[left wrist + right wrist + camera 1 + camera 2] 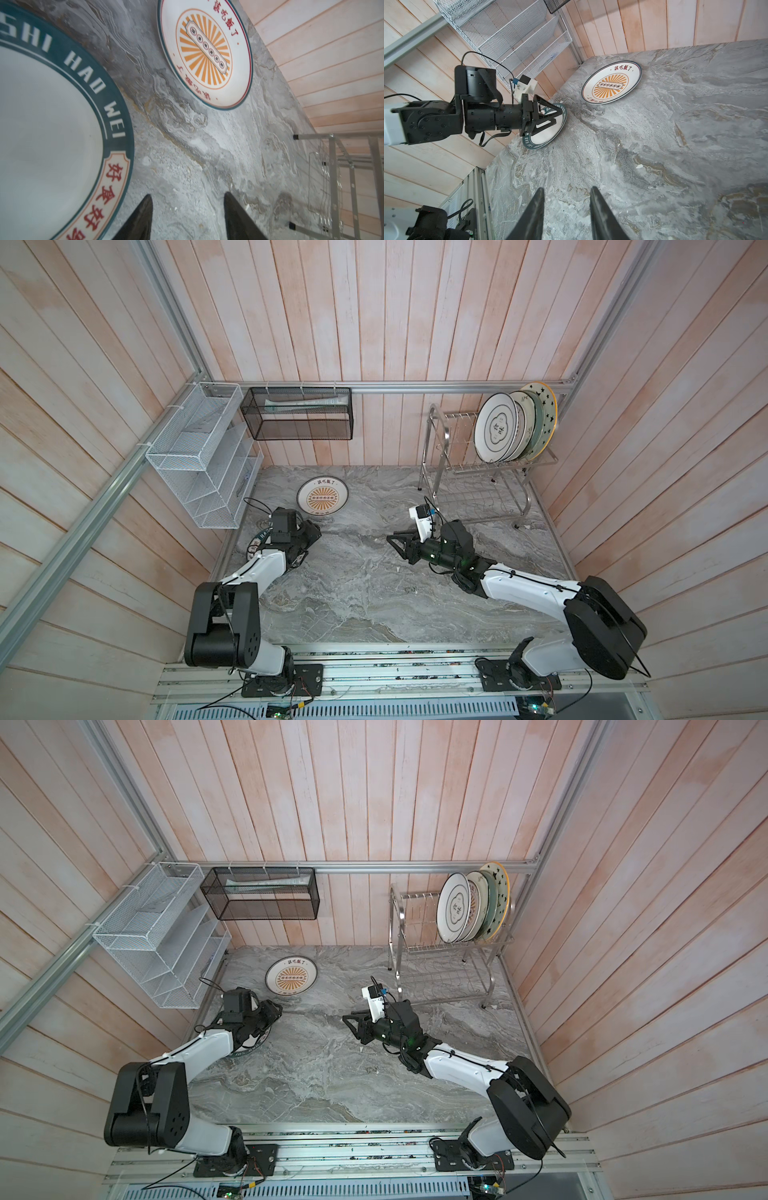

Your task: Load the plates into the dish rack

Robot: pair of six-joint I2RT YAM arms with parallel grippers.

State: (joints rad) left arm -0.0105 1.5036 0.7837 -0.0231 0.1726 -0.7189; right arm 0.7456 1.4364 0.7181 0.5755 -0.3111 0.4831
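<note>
You have two plates left flat on the counter point(374, 593), well apart from the dish rack point(505, 467). The sunburst plate point(611, 83) sits near the back wall and carries red characters reading 該吃飯了 above its orange rays, with the same line repeated along its opposite edge. The lettered plate point(52, 124) lies at the counter's left edge; on its dark-green rim you can read "SHI HAO WEI" in white, and a cream panel beside it holds red characters starting 好食好. Your left gripper point(187, 197) hangs just over this plate's rim, jaws moderately apart with only bare counter between the fingers. Your right gripper point(566, 190) is raised well above the middle of the counter, pointing toward the left arm, jaws set narrower but parted and holding nothing. In the rack's upper tier you have plates standing upright at its right end: a green-ringed white plate point(496, 429) in front, whose dark centre characters are too small to read, and a yellow-rimmed star plate point(544, 406) at the back. You can count at least four rims there, packed too closely to be sure of more. The rack's lower tier holds no plates.
</note>
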